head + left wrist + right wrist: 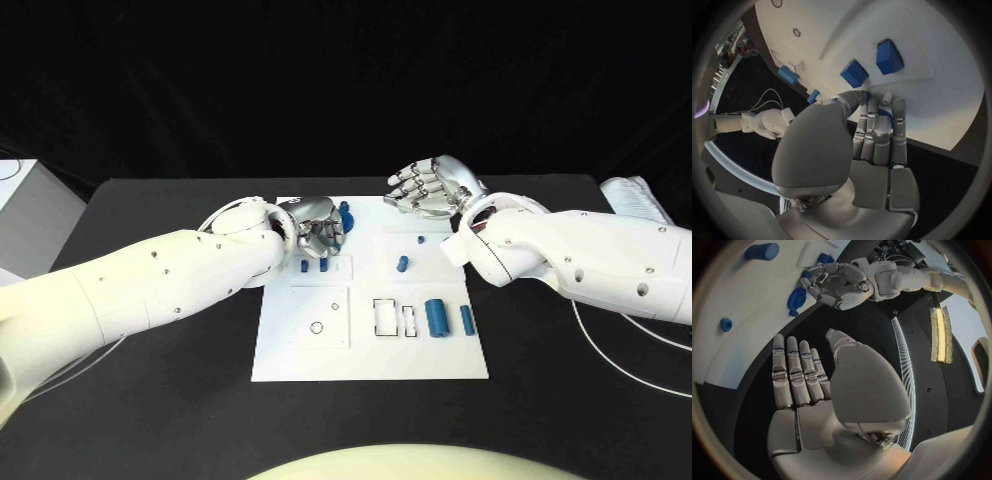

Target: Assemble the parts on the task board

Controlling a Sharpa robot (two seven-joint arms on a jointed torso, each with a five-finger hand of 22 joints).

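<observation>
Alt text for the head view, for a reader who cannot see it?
Two white robot arms reach over a white task board on a black table: the left hand grips a small blue part at its far edge, while the right hand hovers open beyond it.

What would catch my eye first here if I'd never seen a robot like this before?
Probably the two silver hands at the far end of the white task board. The left hand reaches down onto the board's far left corner, its fingers bunched around a small blue part. The right hand hovers over the far right corner, holding nothing. Nearer the robot, two blue cylinders lie on the board.
</observation>
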